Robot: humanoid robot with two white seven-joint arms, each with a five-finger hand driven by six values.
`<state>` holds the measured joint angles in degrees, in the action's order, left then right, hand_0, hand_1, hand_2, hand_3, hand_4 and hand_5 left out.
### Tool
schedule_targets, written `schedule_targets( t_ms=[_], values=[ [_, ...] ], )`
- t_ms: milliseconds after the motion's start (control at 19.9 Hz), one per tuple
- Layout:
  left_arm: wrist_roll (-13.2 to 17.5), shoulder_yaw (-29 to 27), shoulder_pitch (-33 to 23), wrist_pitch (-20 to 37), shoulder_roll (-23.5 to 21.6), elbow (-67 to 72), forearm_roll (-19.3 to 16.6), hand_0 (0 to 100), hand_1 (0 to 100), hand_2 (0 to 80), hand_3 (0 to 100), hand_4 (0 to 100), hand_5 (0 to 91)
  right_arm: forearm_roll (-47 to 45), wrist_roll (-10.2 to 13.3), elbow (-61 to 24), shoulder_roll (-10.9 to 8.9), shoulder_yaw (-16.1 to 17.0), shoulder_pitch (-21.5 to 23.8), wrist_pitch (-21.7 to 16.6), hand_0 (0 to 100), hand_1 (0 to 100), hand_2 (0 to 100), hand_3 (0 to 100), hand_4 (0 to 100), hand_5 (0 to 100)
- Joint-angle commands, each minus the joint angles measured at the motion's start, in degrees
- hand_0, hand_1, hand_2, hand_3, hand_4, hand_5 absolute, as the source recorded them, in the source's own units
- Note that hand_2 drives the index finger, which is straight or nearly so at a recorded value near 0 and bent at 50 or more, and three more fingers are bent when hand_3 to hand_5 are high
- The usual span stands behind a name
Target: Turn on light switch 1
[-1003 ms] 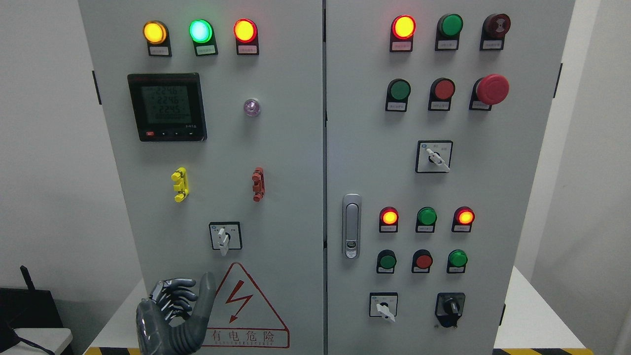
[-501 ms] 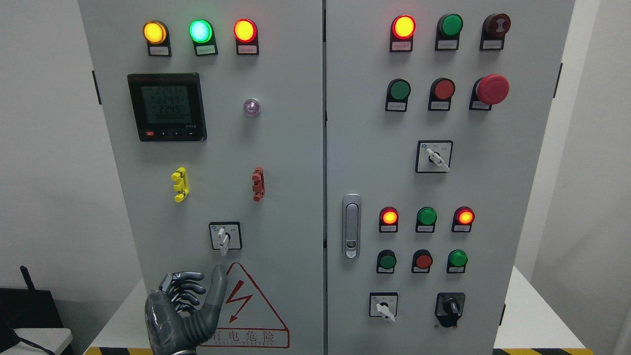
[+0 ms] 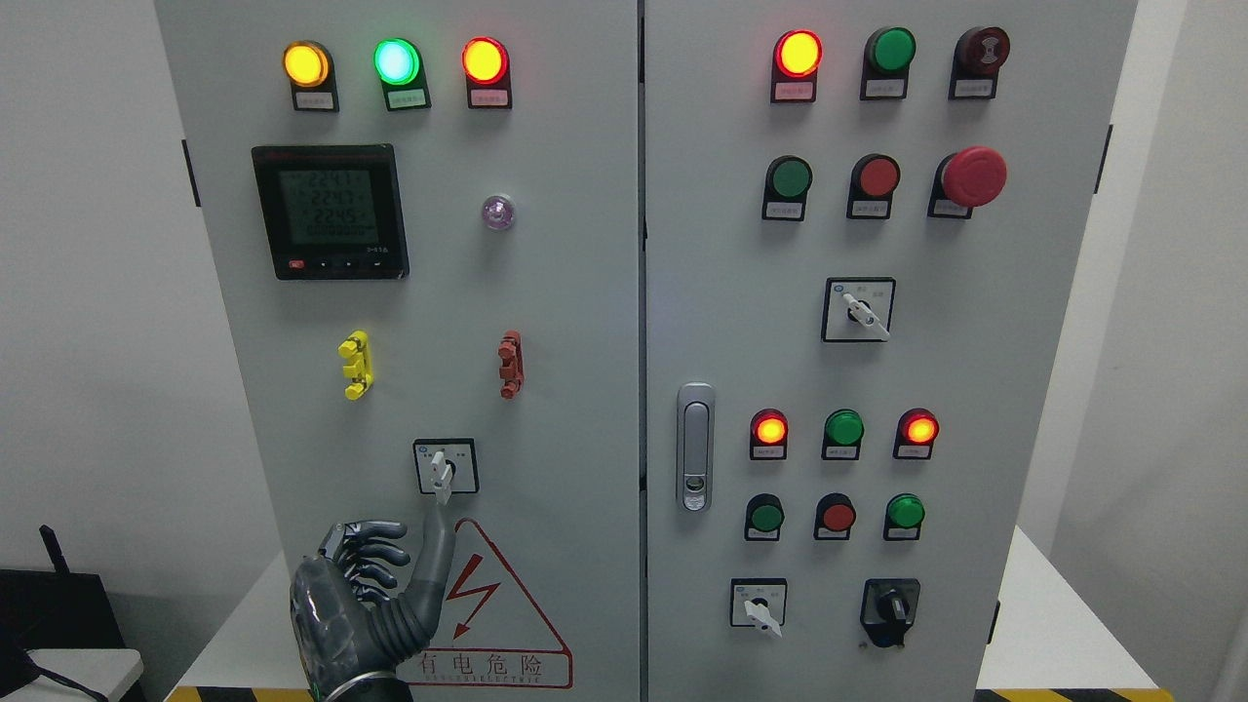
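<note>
Just above the left hand (image 3: 366, 604), curled but for one raised finger, the switch (image 3: 444, 470) could be nudged the wrong way.

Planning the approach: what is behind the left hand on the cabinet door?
The left hand covers the left corner of the red warning triangle; bare grey door surrounds it. Anything else under the palm is hidden.

The left hand (image 3: 366, 604) has risen, its thumb tip now just under the rotary switch (image 3: 445, 468).
</note>
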<state>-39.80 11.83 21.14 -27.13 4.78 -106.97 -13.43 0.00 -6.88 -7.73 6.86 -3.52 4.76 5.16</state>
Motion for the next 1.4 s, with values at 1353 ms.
schedule_targets(
  t_ms=[1353],
  values=[
    [-1.6, 1.3, 4.5, -4.0, 0.9, 1.7, 3.5, 12, 64, 54.9, 77, 85, 81.1, -1.0, 0.0, 0.0, 0.00, 0.0, 0.0, 0.0, 12, 39, 0, 0, 0, 0]
  ],
)
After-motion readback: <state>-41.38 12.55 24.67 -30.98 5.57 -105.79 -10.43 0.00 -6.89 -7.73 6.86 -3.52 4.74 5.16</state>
